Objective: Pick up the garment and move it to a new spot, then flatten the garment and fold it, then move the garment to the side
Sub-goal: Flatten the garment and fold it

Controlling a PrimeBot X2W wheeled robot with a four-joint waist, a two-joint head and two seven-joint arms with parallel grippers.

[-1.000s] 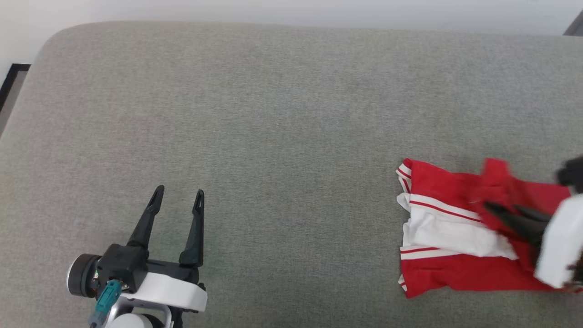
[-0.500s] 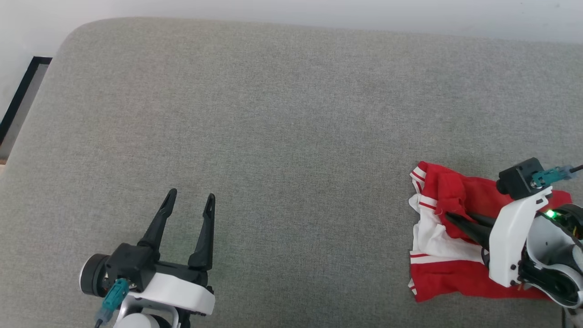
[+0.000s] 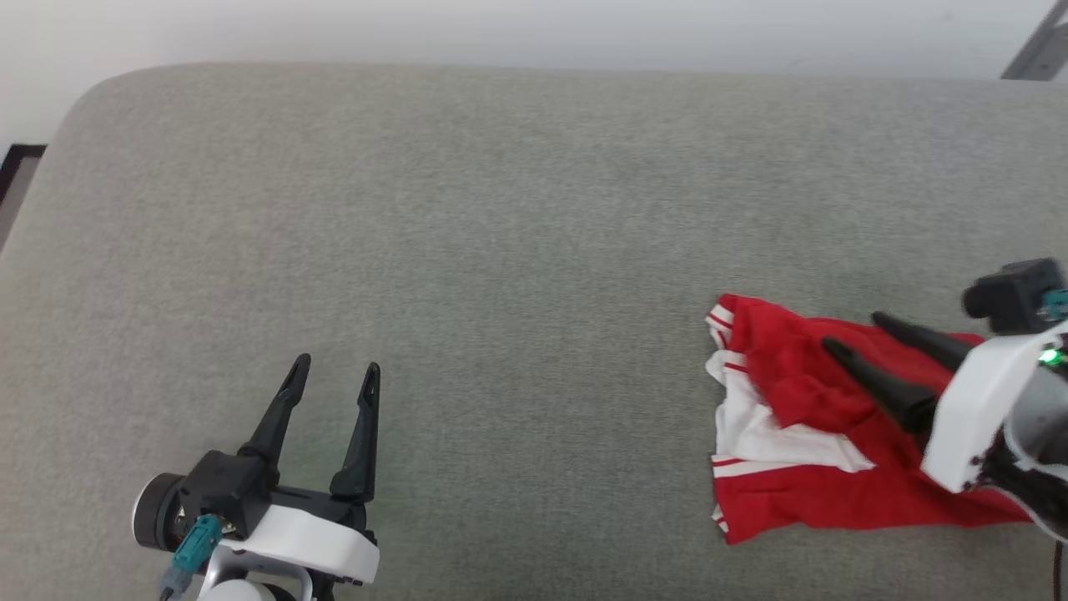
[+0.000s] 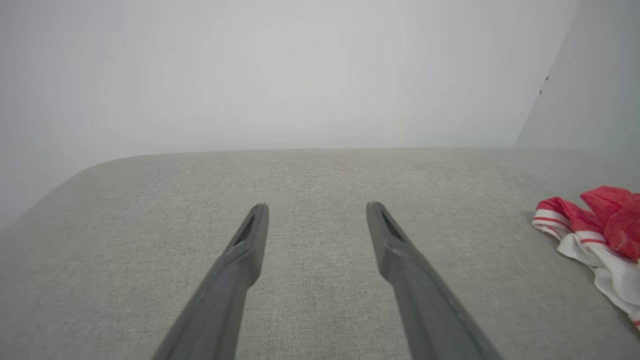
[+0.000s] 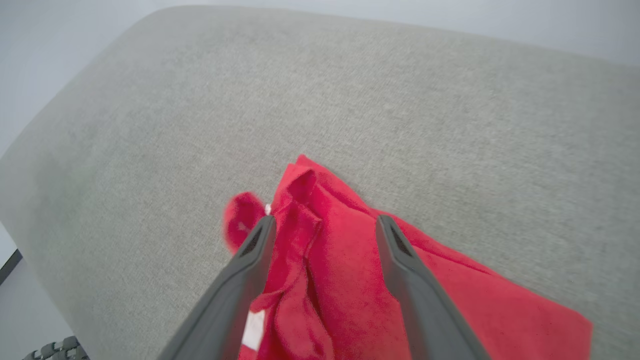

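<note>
- One grey upholstered surface point(image 3: 501, 209) with a rounded far-left corner; a pale wall point(image 3: 501, 33) stands behind it.
- One garment point(image 3: 801, 492), red with white panels and striped trim. It lies rumpled on the surface's right side, near the front edge.
- Two grippers.
- Left gripper point(image 3: 338, 363): fingers apart over bare grey at lower left, well apart from the garment.
- Right gripper point(image 3: 851, 328): fingers spread above the garment's red upper part, hiding some of it; not clamped.
- Versus half a second ago: the right fingers were together at a red fold and are now parted. The left gripper is unchanged.
</note>
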